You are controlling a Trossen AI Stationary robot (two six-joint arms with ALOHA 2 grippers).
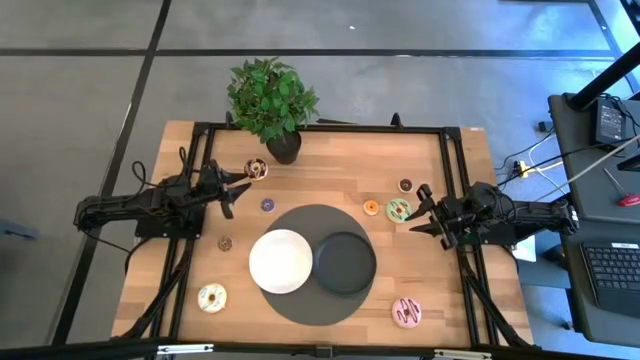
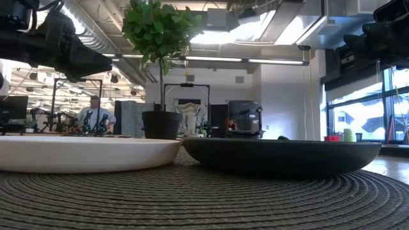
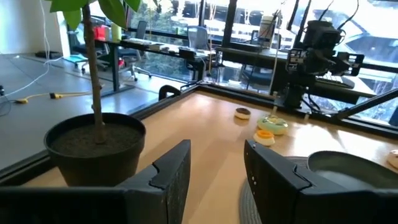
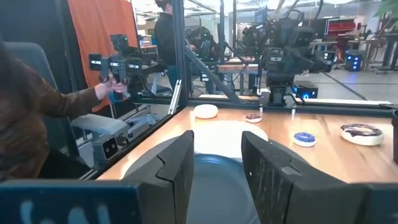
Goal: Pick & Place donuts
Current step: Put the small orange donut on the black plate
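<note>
Left of the round grey woven mat (image 1: 318,262) on the wooden worktop (image 1: 440,290), the left gripper (image 1: 237,186) hovers with jaws released, empty. A chocolate-iced ring donut (image 1: 256,169) lies flat just beyond it, hole upward, with no long axis. A straight-down approach looks best. Right of the mat, the right gripper (image 1: 421,212) waits, jaws parted, beside the green-iced ring donut (image 1: 398,210).
</note>
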